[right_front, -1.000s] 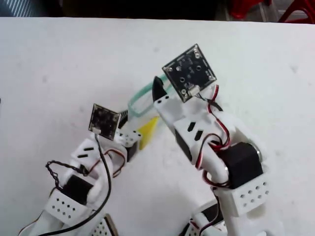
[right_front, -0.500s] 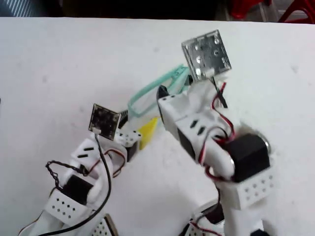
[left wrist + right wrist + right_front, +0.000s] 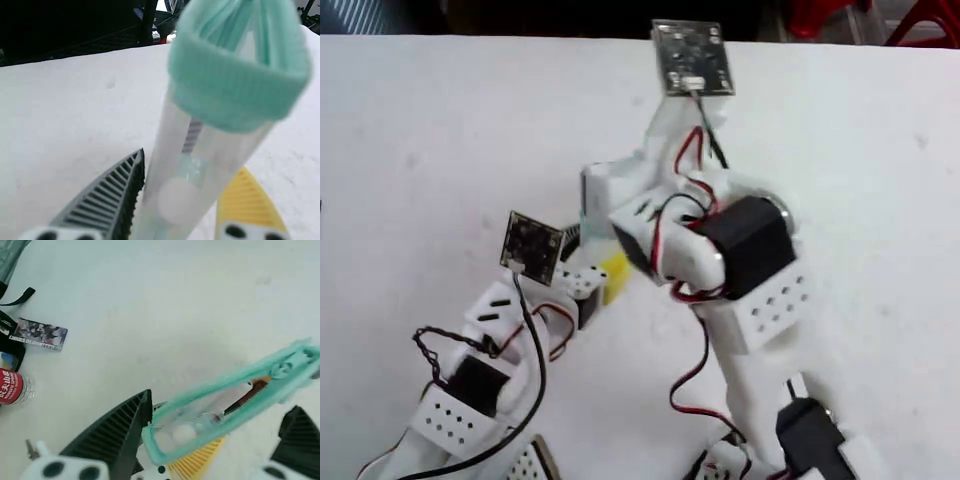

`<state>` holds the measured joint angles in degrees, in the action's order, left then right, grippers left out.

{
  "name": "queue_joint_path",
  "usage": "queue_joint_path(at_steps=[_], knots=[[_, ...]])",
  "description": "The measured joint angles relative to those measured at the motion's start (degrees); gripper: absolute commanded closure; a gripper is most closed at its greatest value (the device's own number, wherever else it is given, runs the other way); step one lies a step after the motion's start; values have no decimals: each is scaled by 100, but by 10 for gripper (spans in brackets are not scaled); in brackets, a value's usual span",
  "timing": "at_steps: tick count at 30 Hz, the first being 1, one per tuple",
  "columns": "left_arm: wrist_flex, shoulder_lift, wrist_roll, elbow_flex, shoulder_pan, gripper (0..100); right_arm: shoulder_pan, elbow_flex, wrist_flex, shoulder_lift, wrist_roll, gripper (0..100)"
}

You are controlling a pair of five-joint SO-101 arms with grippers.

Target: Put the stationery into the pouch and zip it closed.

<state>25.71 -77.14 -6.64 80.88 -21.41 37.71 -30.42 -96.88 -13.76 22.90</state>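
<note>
Right arm swung left across the white desk over the last second and now covers most of the clear plastic pouch with mint-green trim from above. Closest in, the left gripper has its grey and yellow fingers clamped on one end of that pouch. Inside it there's a small white round thing near the gripped end and a dark pen-like stick with an orange bit further along. Right gripper has its black fingers spread wide, one either side of the pouch. Way off on the desk: a small printed card and a red-labelled bottle.
</note>
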Motion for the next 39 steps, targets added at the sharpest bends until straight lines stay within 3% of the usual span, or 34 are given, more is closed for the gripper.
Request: queue_joint_path(at_steps=[8, 13, 15, 20, 24, 27, 31, 39], knots=[[0, 0, 0, 0, 0, 759, -105, -132, 0, 774, 387, 644], [0, 0, 0, 0, 9, 759, -141, -132, 0, 993, 352, 998], [0, 0, 0, 0, 9, 757, -202, -132, 0, 1002, 193, 933], [105, 0, 0, -53, -18, 750, -633, -132, -9, 1037, -721, 972], [1011, 0, 0, -721, -35, 720, -1240, -132, -9, 1037, -1011, 981], [2092, 9, 0, -1538, -35, 718, -1538, -132, 0, 1037, -1802, 981], [3376, -9, 97, -2549, -18, 720, -1600, -132, -9, 1037, -3508, 981], [3323, -26, 1037, -2690, 624, 721, -1714, -132, -9, 1029, -6426, 981]])
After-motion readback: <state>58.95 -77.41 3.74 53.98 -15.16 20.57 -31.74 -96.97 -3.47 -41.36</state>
